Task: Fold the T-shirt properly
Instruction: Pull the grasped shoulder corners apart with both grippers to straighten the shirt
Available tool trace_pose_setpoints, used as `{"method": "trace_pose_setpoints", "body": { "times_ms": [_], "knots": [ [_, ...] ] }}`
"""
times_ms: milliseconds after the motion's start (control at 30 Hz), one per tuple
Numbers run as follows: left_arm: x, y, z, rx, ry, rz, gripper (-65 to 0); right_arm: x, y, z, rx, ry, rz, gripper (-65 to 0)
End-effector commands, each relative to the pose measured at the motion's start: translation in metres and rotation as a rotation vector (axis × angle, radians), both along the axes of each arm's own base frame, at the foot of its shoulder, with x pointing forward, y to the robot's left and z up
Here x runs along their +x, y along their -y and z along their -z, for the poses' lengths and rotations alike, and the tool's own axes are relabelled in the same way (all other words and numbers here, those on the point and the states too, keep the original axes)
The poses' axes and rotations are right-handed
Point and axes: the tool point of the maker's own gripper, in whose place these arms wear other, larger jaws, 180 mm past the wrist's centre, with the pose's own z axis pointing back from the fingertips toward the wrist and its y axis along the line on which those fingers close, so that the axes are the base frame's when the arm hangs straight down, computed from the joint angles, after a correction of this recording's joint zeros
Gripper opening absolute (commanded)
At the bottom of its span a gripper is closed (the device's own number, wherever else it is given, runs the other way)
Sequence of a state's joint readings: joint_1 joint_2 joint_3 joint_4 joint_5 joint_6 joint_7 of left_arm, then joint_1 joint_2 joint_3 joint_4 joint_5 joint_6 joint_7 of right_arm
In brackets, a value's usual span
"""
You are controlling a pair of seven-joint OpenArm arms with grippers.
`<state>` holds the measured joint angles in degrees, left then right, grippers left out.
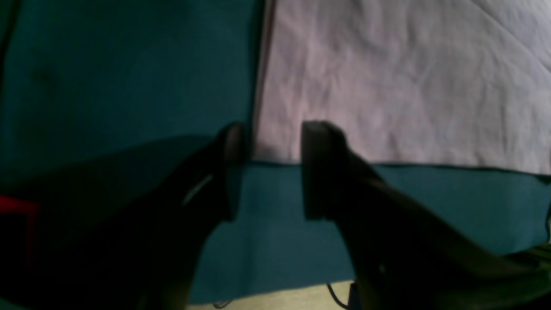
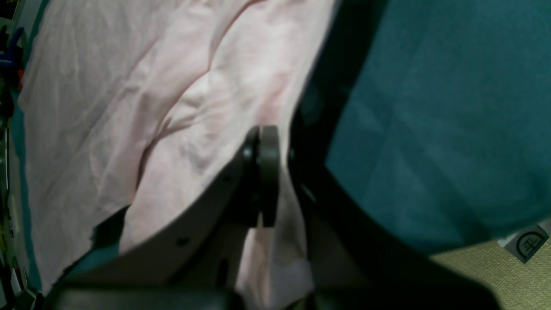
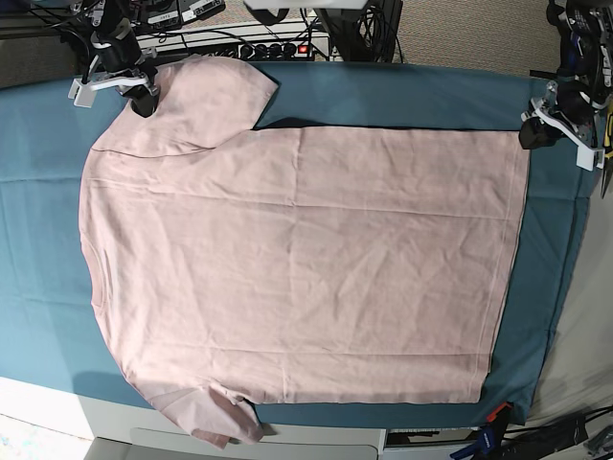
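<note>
You are looking at a T-shirt (image 3: 306, 268) made of soft pink cloth. It is looking matt, not shiny, and small wrinkles are running all over it. Under it, the table cloth (image 3: 38, 211) is showing as teal fabric, also matt, and a bit fuzzy up close. The left gripper (image 1: 269, 170) is showing dark fingers (image 1: 316, 172) that look like hard, smooth plastic with a dull finish. The right gripper (image 2: 262, 181) is looking the same: dark, smooth and hard. Past the table edge, the floor (image 2: 486, 275) is looking like rough tan carpet.
</note>
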<state>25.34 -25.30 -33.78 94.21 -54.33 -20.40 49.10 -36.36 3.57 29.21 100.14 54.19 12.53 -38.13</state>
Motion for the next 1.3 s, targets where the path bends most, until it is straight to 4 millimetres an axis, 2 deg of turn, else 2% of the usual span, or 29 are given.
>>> {"method": "trace_pose_setpoints", "body": {
  "times_ms": [0, 267, 533, 600, 733, 767, 900, 1033, 1133, 1267],
  "knots": [
    [0.007, -0.002, -0.01, -0.002, 0.042, 0.001, -41.6, -0.014, 0.001, 0.011, -0.019, -0.084, -0.013, -65.0],
    [0.006, 0.012, -0.004, -0.051, 0.05, -0.023, -41.6, -0.014, 0.001, 0.011, -0.019, -0.084, -0.014, -65.0],
    [0.008, 0.018, -0.007, -0.07, 0.073, -0.005, -41.7, -0.014, 0.001, 0.011, -0.019, -0.083, -0.014, -65.0],
    [0.009, 0.017, -0.007, -0.069, 0.073, -0.005, -44.8, -0.014, 0.001, 0.011, -0.019, -0.084, -0.013, -65.0],
    [0.011, 0.016, -0.009, -0.067, 0.09, -0.013, -62.4, -0.014, 0.001, 0.011, -0.018, -0.084, -0.014, -65.0],
    [0.012, 0.016, -0.01, -0.067, 0.096, -0.016, -65.0, -0.014, 0.001, 0.011, -0.019, -0.084, -0.013, -65.0],
    [0.012, 0.014, -0.011, -0.06, 0.096, -0.013, -65.0, -0.014, 0.0, 0.011, -0.017, -0.084, -0.024, -65.0],
    [0.013, 0.007, -0.014, -0.033, 0.09, 0.002, -65.0, -0.012, -0.011, 0.007, -0.023, -0.062, -0.138, -65.0],
    [0.01, 0.003, -0.014, -0.016, 0.075, 0.015, -65.0, -0.013, -0.007, 0.004, -0.043, -0.067, -0.17, -65.0],
    [0.001, 0.001, -0.011, -0.006, 0.048, 0.026, -65.0, -0.024, 0.002, 0.005, -0.067, -0.102, -0.19, -65.0]
  ]
}}
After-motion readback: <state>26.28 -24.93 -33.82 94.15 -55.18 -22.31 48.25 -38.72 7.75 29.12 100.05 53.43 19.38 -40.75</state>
